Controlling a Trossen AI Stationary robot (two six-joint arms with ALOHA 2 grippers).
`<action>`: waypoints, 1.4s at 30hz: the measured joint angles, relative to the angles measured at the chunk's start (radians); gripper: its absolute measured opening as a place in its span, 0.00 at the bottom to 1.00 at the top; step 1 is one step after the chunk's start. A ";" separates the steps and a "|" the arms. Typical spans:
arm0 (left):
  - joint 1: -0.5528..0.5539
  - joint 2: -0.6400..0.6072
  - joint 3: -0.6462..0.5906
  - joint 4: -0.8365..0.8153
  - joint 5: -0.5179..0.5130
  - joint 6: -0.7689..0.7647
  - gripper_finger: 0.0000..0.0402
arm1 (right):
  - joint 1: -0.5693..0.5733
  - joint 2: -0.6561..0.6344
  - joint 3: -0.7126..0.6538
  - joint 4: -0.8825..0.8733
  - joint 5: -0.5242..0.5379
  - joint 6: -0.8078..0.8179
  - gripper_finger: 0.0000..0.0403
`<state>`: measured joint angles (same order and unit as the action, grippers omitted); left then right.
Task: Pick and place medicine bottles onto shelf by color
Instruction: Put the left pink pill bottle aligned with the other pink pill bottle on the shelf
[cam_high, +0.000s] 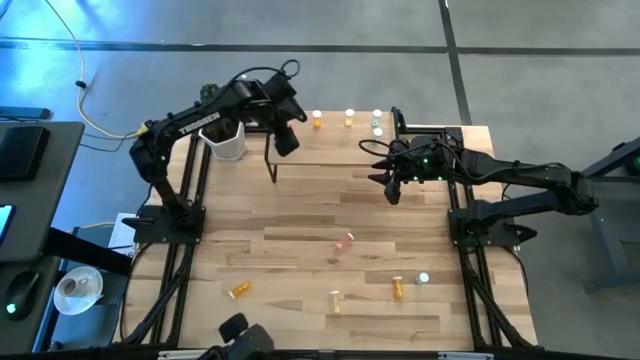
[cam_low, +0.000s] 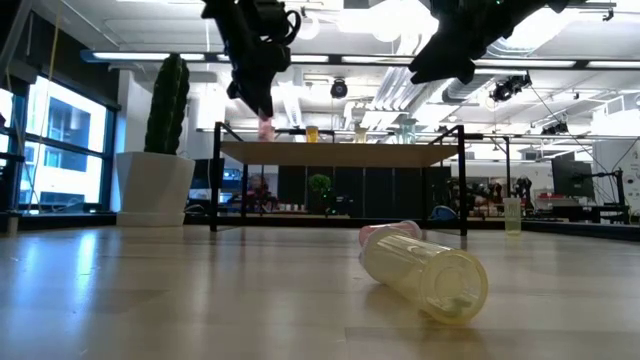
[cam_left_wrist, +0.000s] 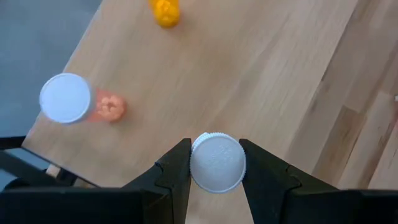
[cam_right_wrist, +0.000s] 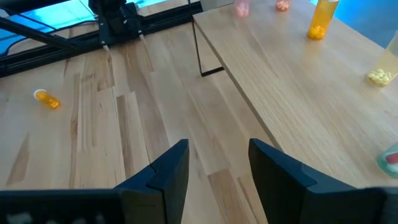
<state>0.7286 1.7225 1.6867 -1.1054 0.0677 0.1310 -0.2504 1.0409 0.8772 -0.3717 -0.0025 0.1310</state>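
My left gripper (cam_high: 286, 133) is shut on a pink-red medicine bottle (cam_low: 265, 127) over the left end of the shelf (cam_high: 340, 160); the wrist view shows only the bottle's white cap (cam_left_wrist: 216, 162). Another pink-red bottle (cam_left_wrist: 68, 99) stands on the shelf close by. Farther along stand an orange bottle (cam_high: 317, 120), a yellow bottle (cam_high: 349, 118) and a pale green bottle (cam_high: 377, 124). My right gripper (cam_high: 390, 182) hovers open over the shelf's right part, with nothing between its fingers (cam_right_wrist: 214, 165). My left gripper pinches the bottle between its two fingers at the sides of the white cap (cam_left_wrist: 194, 163). The fingers come steeply from above. The bottle hangs upright below them, close over the shelf board (cam_low: 300, 152); whether its base touches the board I cannot tell.
Loose bottles lie on the table's near half: a pink one (cam_high: 345, 240), two orange ones (cam_high: 240, 289) (cam_high: 398, 288), a yellow one (cam_high: 335, 300) and a green one (cam_high: 423, 278). A white cactus pot (cam_high: 226, 142) stands left of the shelf.
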 joint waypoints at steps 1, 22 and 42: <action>0.000 0.003 0.000 0.003 0.000 0.001 0.28 | 0.000 0.000 0.000 -0.001 0.000 0.000 0.39; 0.021 0.032 -0.006 0.049 -0.008 0.002 0.28 | 0.000 0.000 0.000 -0.006 0.000 0.008 0.39; 0.030 0.032 -0.007 0.020 -0.027 0.000 0.28 | 0.000 0.000 0.000 -0.006 0.000 0.010 0.39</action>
<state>0.7589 1.7546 1.6798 -1.0857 0.0406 0.1309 -0.2504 1.0412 0.8768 -0.3779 -0.0029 0.1413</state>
